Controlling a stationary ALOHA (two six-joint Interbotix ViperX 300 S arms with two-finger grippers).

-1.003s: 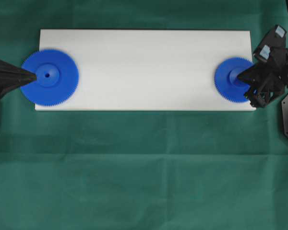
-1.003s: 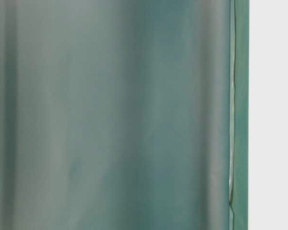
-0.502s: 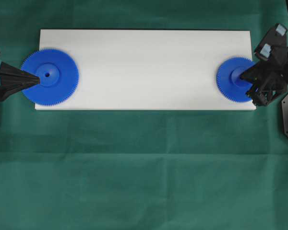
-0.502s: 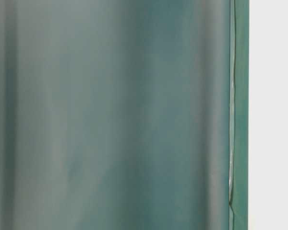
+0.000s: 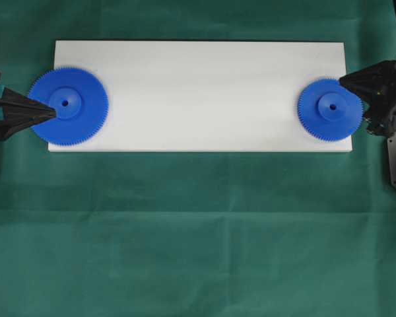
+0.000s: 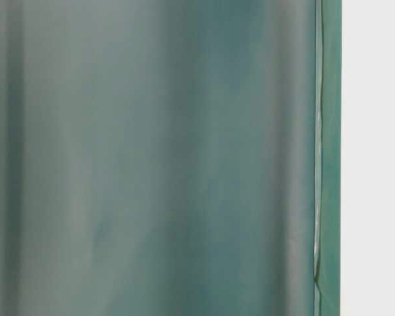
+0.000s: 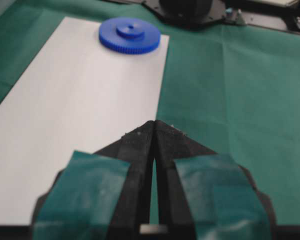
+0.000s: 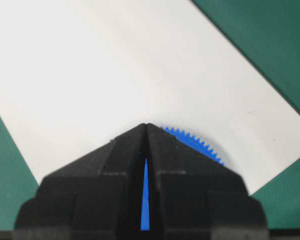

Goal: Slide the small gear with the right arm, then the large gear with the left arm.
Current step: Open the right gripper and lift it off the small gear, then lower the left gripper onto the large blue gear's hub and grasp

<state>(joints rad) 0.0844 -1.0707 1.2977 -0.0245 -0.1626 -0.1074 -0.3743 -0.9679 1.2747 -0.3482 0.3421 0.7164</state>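
I am seeing soft, even light from above, with hardly any shadows. The white board is looking very bright. My table-level view is looking blurry, and the gripper fingers are looking fuzzy up close.

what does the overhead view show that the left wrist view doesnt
Overhead alone: the large gear at the board's left end, the left fingers' tip by its hub, and the right fingers at the small gear's rim. Left wrist alone: the teal tape on its shut fingers, seen close. Both: the small gear on the white board, and the green cloth.
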